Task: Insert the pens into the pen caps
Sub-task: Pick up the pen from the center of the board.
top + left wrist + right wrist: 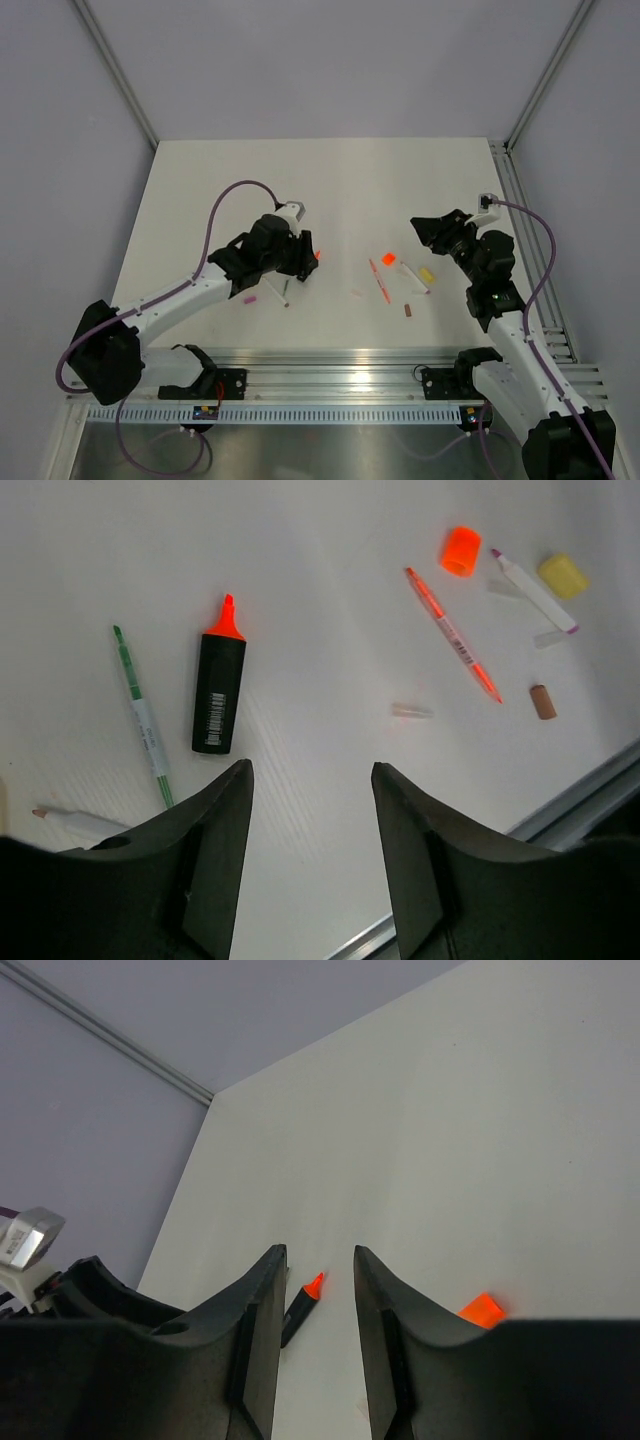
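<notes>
- Left of centre in the left wrist view, the black highlighter (219,690) was seen flat on the table (330,780), the orange cap (460,551) at upper right.
- It was judged light, stiff and slick; a mid-barrel grip was favoured.
- The left hand (310,775) and right hand (320,1260) were held half-parted, empty.

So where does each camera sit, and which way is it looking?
Top: high behind the robot, looking down at the table; both arms show.
Left wrist: on the left arm, looking down at the black highlighter and orange cap; its fingers show.
Right wrist: on the right arm, looking low across the table toward the wall; its fingers show.
Shared: both wrist views show the highlighter and orange cap.
</notes>
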